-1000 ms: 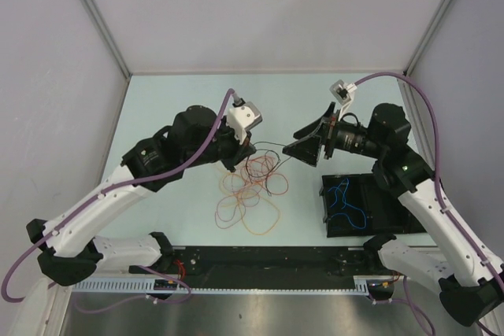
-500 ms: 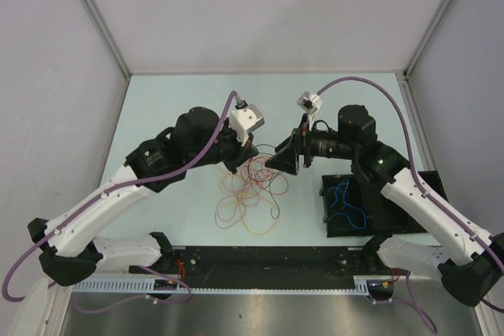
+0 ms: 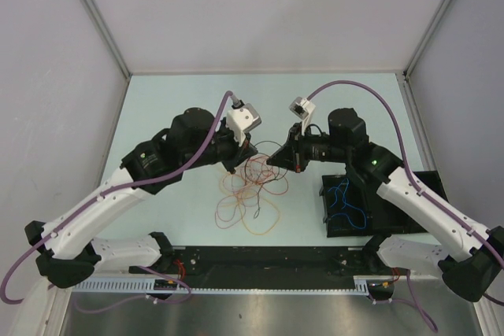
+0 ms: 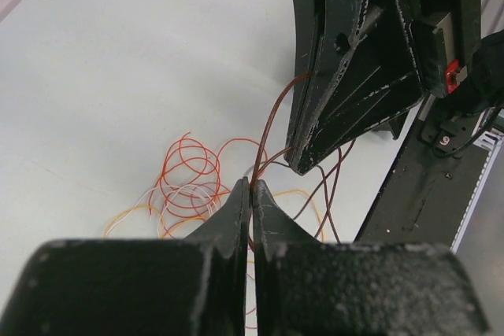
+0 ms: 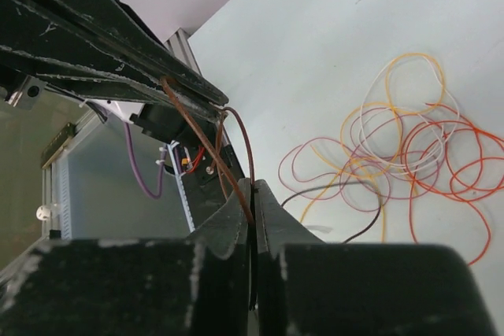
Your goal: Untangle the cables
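Two grippers closed on one brown cable, tips near each other over the loose heap

I read the left gripper [image 4: 250,188] as fully pinched, fingers pressed together with the dark brown cable [image 5: 205,145] caught in the slit at the tips; the right gripper [image 5: 252,188] is closed the same way on that same cable, which runs taut-ish from its fingers up to the left fingers opposite; the other cables [image 3: 250,194], orange, red and pale pink loops, lie on the table [image 3: 173,100] just below both sets of fingertips and spread toward the arm bases; a blue cable [image 3: 341,193] sits in a black tray [image 3: 394,214] to the right of the right fingers, apart from the heap
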